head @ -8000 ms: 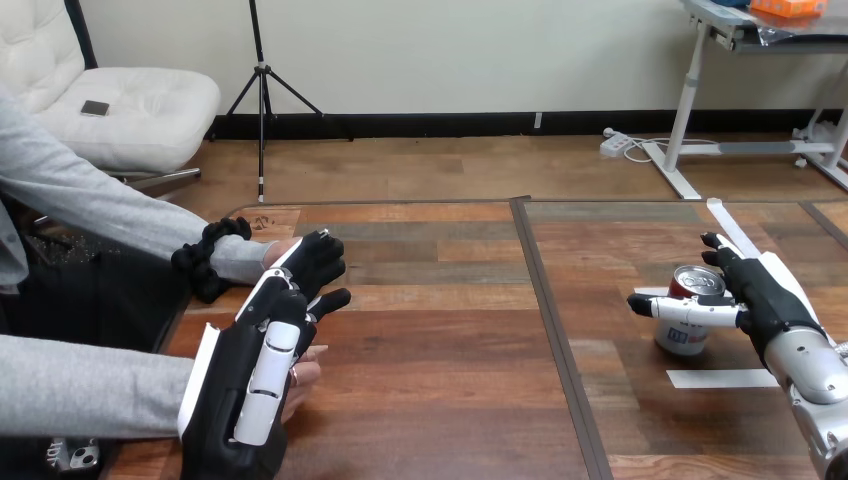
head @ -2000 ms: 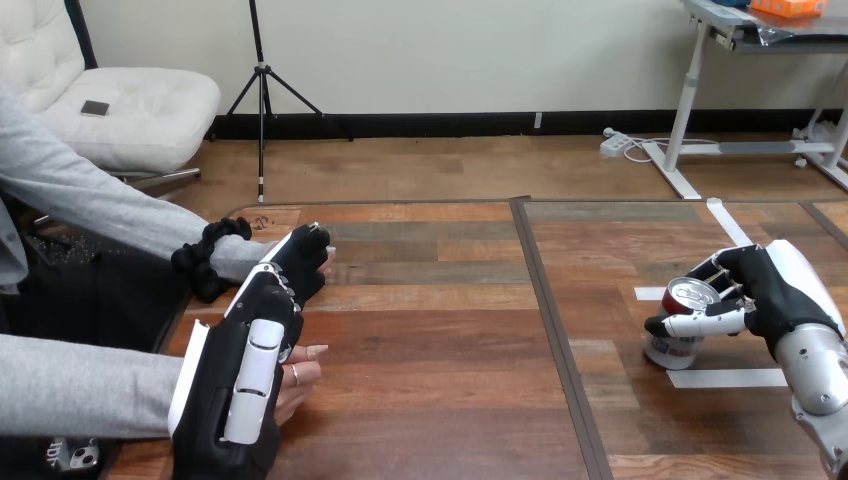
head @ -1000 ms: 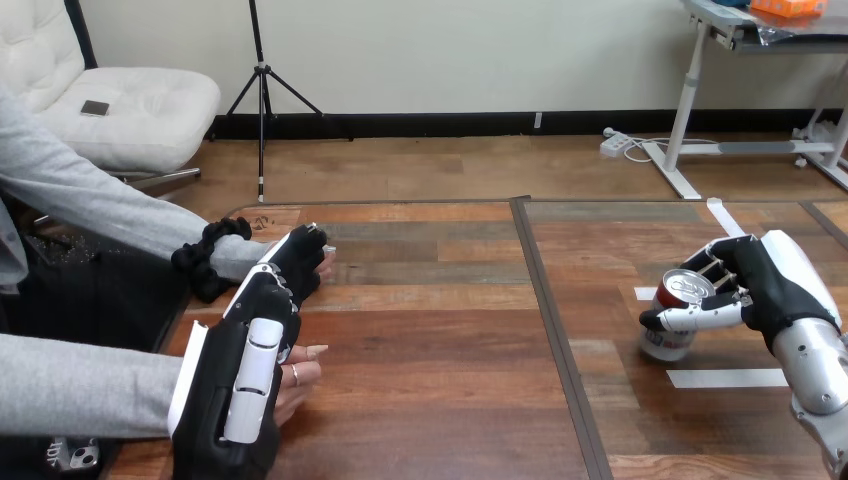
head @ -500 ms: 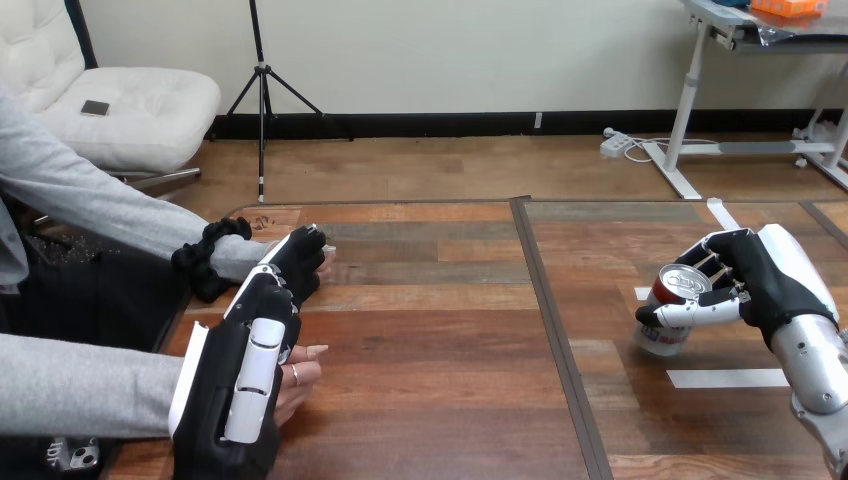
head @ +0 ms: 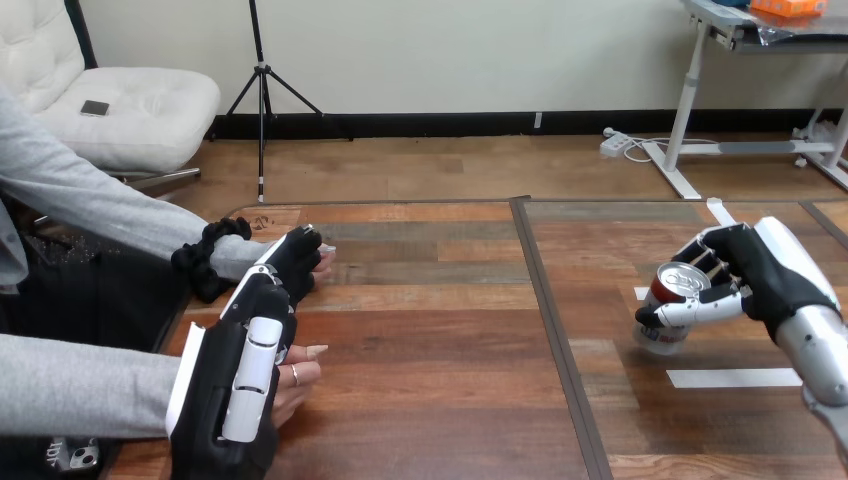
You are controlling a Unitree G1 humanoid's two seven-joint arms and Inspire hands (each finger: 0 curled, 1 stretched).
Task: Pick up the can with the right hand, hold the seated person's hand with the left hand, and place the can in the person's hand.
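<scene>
A red and silver can (head: 668, 306) is on the table at the right, tilted with its top toward the left. My right hand (head: 752, 272) is shut on it, fingers behind it and thumb across its front. At the left, my left hand (head: 262, 318) reaches forward over the person's two hands. Its fingers are open over the person's farther hand (head: 323, 263), of which just the fingertips peek out. The person's nearer hand (head: 302, 377) rests on the table beside and partly under my left hand.
White tape strips (head: 722, 378) mark the table below the can, with a longer strip (head: 718, 211) at the far right. A dark seam (head: 553, 310) splits the wooden table (head: 440, 340) down its middle.
My right hand closed on the can, tilting it and moving it slightly left. My left hand's fingers have stayed open over the person's farther hand.
</scene>
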